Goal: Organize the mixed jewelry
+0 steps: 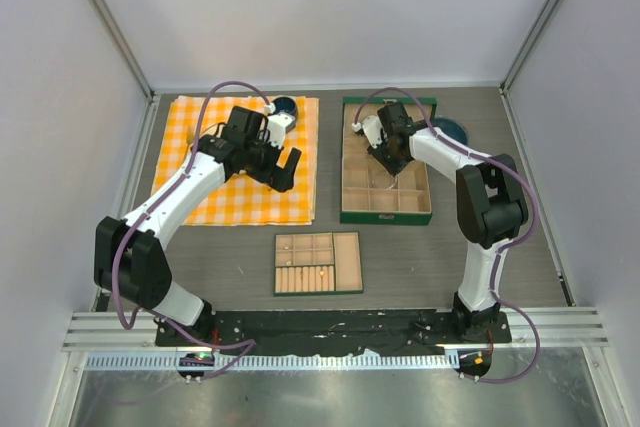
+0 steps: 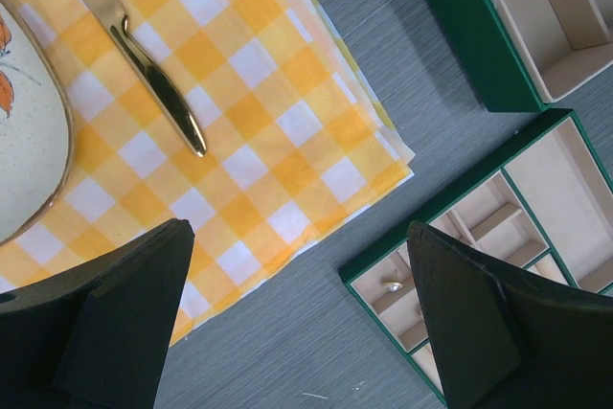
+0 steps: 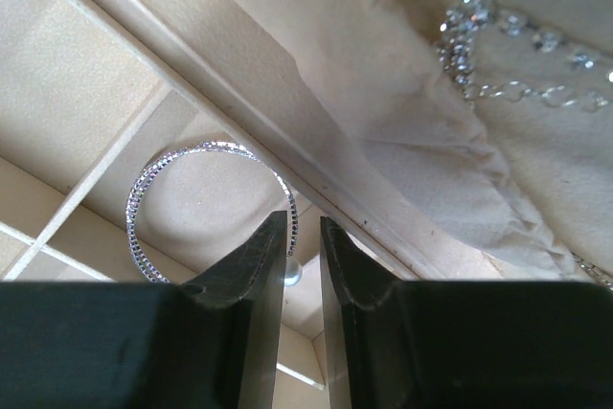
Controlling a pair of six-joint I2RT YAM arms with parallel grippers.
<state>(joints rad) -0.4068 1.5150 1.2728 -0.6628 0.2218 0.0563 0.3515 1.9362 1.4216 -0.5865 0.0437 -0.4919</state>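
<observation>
1. Your right claw (image 3: 304,224) stands narrow, with only a thin gap between the jaws, low inside the large green tray (image 1: 386,217).
2. The silver bracelet loop (image 3: 204,147) lies flat in one compartment. Its edge runs behind the claw's tip, and you cannot tell if it is pinched.
3. A pale stud (image 3: 292,275) shows through that gap.
4. A crystal chain (image 3: 469,31) lies on the pale cloth (image 3: 402,141) nearby.
5. Your left claw (image 2: 299,237) is wide and holds nothing, above the checkered cloth (image 2: 259,93).
6. Another stud (image 2: 394,285) sits in the small tray (image 2: 450,194).

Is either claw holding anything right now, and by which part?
Left claw open, empty. Right claw nearly closed at the rim of the bracelet; grip cannot be told.
</observation>
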